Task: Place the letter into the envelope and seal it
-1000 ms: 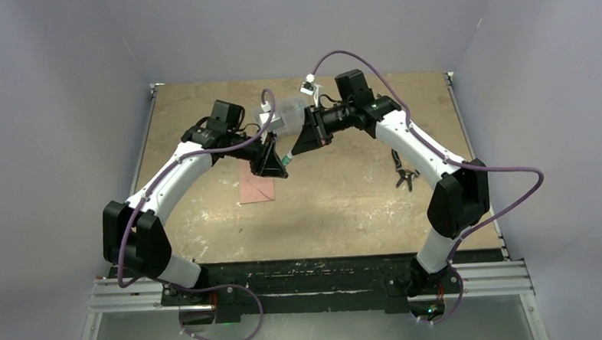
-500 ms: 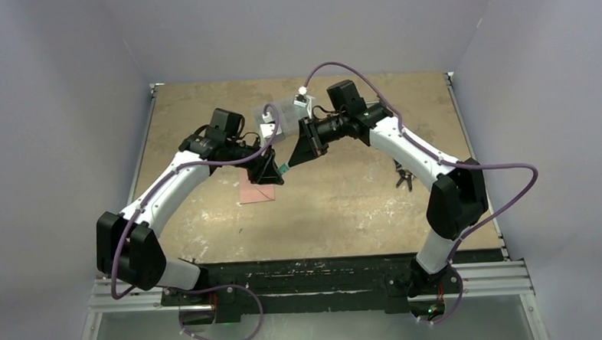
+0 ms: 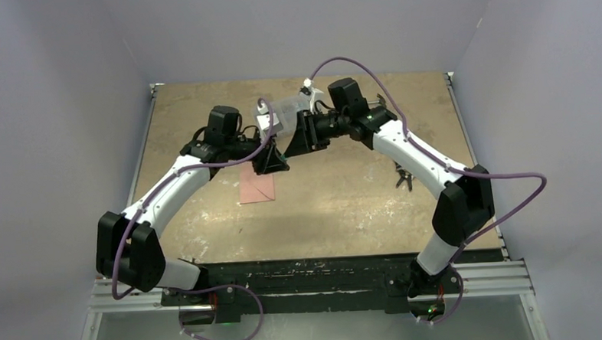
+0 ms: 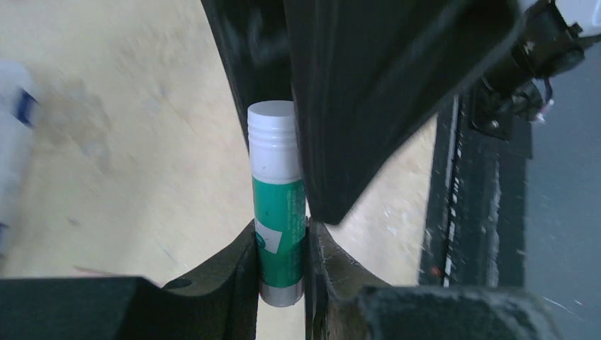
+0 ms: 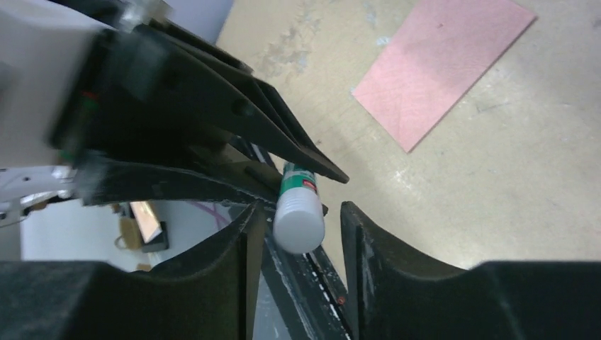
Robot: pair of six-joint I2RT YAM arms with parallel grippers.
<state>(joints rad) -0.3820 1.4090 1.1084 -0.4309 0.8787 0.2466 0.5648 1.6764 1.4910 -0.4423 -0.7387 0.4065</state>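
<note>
The salmon-pink envelope [image 3: 256,187] lies flat on the table, its diagonal seams showing in the right wrist view [image 5: 443,64]. The letter is out of view. Above the envelope's far end, my left gripper [image 3: 274,162] [image 4: 280,234] is shut on the green body of a glue stick [image 4: 278,198]. The right gripper [image 3: 291,143] [image 5: 301,216] faces it with its jaws open on either side of the stick's white cap [image 5: 299,223], and a gap shows beside the cap. The two grippers nearly touch tip to tip.
A clear compartment box [image 3: 288,113] sits just behind the grippers, toward the far edge. A small black tool [image 3: 403,177] lies on the table at the right, beside the right arm. The black base rail [image 3: 310,273] runs along the near edge.
The right gripper's jaws have opened around the glue stick's cap. Both grippers have barely moved; the left still holds the stick.
</note>
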